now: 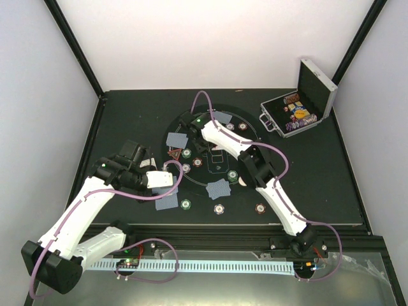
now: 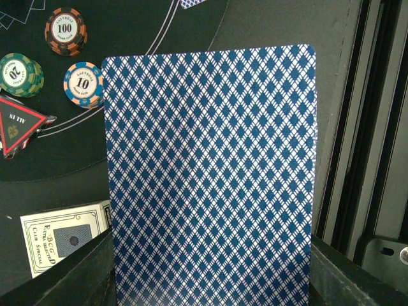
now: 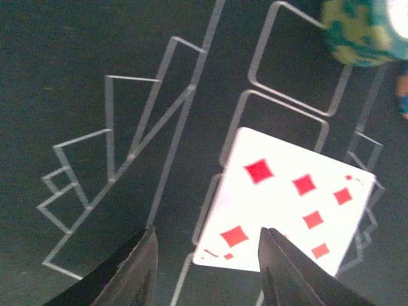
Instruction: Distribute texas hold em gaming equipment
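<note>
My left gripper (image 1: 164, 183) is shut on a stack of blue-diamond-backed playing cards (image 2: 210, 172) that fills the left wrist view, held over the mat's left edge. My right gripper (image 3: 207, 261) stands open low over the round black mat (image 1: 237, 197), with nothing between its fingers. A face-up card with red diamonds (image 3: 293, 197) lies on the mat's white outlines, just beside the right finger (image 3: 287, 268). Face-down cards (image 1: 221, 189) lie at the mat's near, left (image 1: 178, 139) and far sides. Chips (image 1: 185, 204) sit around the rim. A red triangle marker (image 2: 19, 124) lies by three chips (image 2: 83, 83).
An open silver case (image 1: 299, 111) with several chips stands at the back right. A card box (image 2: 64, 236) lies under the left wrist. A green chip (image 3: 360, 32) sits beyond the face-up card. A black rail (image 1: 255, 231) runs along the table's near edge.
</note>
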Controlling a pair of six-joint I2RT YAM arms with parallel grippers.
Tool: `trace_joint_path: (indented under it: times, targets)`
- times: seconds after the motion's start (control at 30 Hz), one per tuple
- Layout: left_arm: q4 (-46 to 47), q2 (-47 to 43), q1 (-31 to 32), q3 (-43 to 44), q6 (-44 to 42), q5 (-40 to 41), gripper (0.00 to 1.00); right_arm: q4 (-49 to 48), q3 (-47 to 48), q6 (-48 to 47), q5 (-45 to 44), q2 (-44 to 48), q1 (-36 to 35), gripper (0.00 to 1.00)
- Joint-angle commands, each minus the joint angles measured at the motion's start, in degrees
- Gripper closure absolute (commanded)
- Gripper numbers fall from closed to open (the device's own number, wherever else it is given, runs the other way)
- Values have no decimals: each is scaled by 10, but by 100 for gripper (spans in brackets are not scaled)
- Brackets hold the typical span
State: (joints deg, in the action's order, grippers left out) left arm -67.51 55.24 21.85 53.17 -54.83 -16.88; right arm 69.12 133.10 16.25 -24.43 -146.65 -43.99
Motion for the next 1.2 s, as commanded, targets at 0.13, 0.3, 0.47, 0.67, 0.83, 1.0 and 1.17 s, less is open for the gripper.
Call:
trace_joint_path:
  times: [0.13, 0.3, 0.47, 0.67, 0.83, 1.0, 1.17]
  targets:
    - [-7, -2, 1, 26, -1, 3, 98, -109, -78, 51, 208, 115, 35, 46]
    - [-7, -1, 1, 28, -1, 1, 98, -214, -236, 89, 306, 266, 59, 38]
    - [-3, 1, 1, 27, 0, -2, 98, -375, -452, 155, 468, 424, 62, 27]
    - [-1, 7, 1, 31, 1, -5, 99, -662, -739, 329, 626, 571, 46, 19]
    - [0, 5, 1, 28, -1, -2, 98, -761, -800, 399, 643, 600, -20, 19]
    - [-1, 5, 1, 29, -1, 0, 99, -830, -805, 443, 652, 573, -60, 20]
    - [-2, 4, 1, 30, 0, 0, 98, -864, -784, 466, 657, 537, -87, 21]
